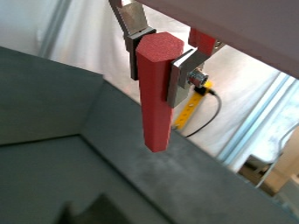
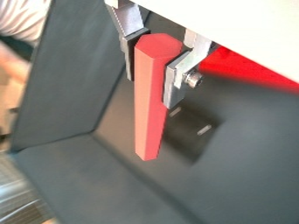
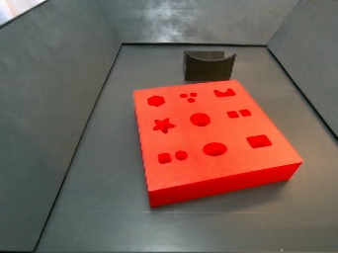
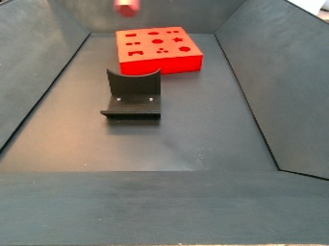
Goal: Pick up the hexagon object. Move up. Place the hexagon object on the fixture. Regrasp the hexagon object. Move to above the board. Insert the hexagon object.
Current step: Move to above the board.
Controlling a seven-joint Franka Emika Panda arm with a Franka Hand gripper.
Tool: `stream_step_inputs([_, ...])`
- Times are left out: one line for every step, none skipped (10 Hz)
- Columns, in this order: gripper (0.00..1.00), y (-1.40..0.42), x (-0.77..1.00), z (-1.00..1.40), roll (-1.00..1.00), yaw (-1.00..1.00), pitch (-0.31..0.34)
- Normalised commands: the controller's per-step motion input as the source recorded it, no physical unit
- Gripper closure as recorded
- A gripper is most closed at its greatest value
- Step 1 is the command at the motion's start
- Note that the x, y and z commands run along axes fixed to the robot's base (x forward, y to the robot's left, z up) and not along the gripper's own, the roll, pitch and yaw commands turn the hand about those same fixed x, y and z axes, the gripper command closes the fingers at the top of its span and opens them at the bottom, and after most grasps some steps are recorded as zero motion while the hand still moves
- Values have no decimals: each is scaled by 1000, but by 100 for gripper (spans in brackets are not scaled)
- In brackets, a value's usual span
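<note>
Hanging tilted in the claw (image 1: 162, 54): hexagon object (image 1: 156, 96).

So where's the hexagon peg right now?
The hexagon peg hangs tilted, clamped in the hand in both wrist views, lifted clear of the floor, with the fixture below it.

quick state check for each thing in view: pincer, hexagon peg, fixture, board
pincer: shut on the hexagon object, raised off the floor
hexagon object: held near its upper end, hanging tilted
fixture: on the floor, nothing resting on it
board: flat on the floor, holes unfilled
</note>
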Motion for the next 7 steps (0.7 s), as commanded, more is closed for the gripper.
stream_step_inputs([100,-1000,-705,203,-1000,35,112])
stream_step_inputs([100,-1000,-724,179,-1000,49,96])
stream_step_inputs([100,-1000,-734,186,-1000,52,90])
stream_step_inputs([100,-1000,-754,195,-1000,54,91])
stream_step_inputs([100,-889,-706,159,-1000,59,72])
stream_step_inputs([100,-721,-592,133,-1000,59,68])
stream_step_inputs([100,-357,-345,78,-1000,60,48])
